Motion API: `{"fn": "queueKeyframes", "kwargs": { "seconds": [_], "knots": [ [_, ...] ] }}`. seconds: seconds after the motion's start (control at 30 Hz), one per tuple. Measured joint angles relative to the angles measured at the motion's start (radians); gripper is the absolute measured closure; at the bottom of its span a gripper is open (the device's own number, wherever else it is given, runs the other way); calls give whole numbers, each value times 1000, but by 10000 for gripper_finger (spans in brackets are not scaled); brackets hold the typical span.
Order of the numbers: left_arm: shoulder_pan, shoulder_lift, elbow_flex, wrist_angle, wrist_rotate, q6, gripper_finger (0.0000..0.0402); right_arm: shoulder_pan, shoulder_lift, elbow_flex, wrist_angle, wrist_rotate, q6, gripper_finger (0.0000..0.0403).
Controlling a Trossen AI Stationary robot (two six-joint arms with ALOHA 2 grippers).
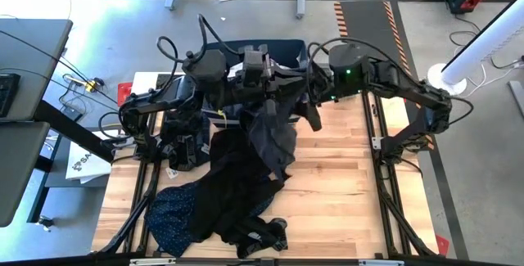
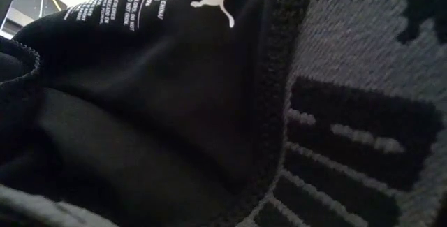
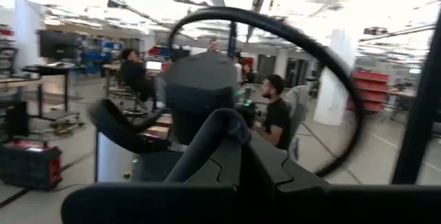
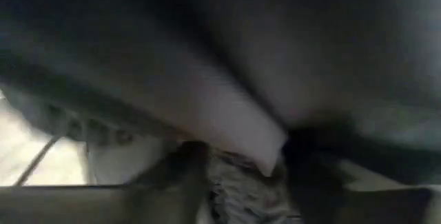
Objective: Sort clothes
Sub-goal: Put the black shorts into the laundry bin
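A dark garment (image 1: 270, 135) hangs over the middle of the wooden table, with my left gripper (image 1: 282, 82) shut on its top. In the left wrist view a rolled bit of that cloth (image 3: 213, 131) sticks up between the fingers. My right gripper (image 1: 313, 112) is at the garment's right edge, and its wrist view shows only blurred dark cloth (image 4: 227, 58). A heap of black clothes (image 1: 237, 192) lies on the table below. A navy speckled garment (image 1: 176, 209) lies at the near left. A black garment with a printed label (image 2: 174, 80) fills the low view. My left gripper pinches a bunched fold at the dark garment's top (image 3: 219, 124) between its two fingers. The fingers lie about level and point toward the table's right. The garment hangs slack below them, and its lower end (image 1: 262, 176) rests on the heap of black clothes.
A navy bin (image 1: 278, 49) stands at the table's far edge behind both grippers. More black clothes (image 1: 184, 147) lie at the left. Bare wood (image 1: 344, 184) shows on the table's right half. In the left wrist view, people sit at desks (image 3: 275, 114) in the room beyond.
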Motion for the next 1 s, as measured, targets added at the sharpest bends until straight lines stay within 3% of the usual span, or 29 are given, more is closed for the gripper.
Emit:
{"fn": "queueKeyframes", "kwargs": {
  "seconds": [0.13,0.2,0.4,0.57,0.73,0.87,1.0],
  "knots": [
    [-16,-23,4,-30,26,-18,401,-7,-22,-1,76,78,-9,359],
    [-21,-45,7,-69,26,-19,397,-15,-40,-2,140,98,-26,386],
    [-28,-144,8,-299,11,-22,347,-78,-75,-1,359,179,-12,396],
    [-29,-246,8,-581,-142,-55,307,-166,-81,-1,476,212,-17,398],
    [-29,-323,9,-760,-326,-103,299,-258,-53,-1,634,200,7,398],
    [-28,-367,9,-851,-382,-103,302,-307,2,14,830,142,28,399],
    [-28,-384,8,-913,-412,-80,308,-329,112,156,861,75,78,400]
  ]
}}
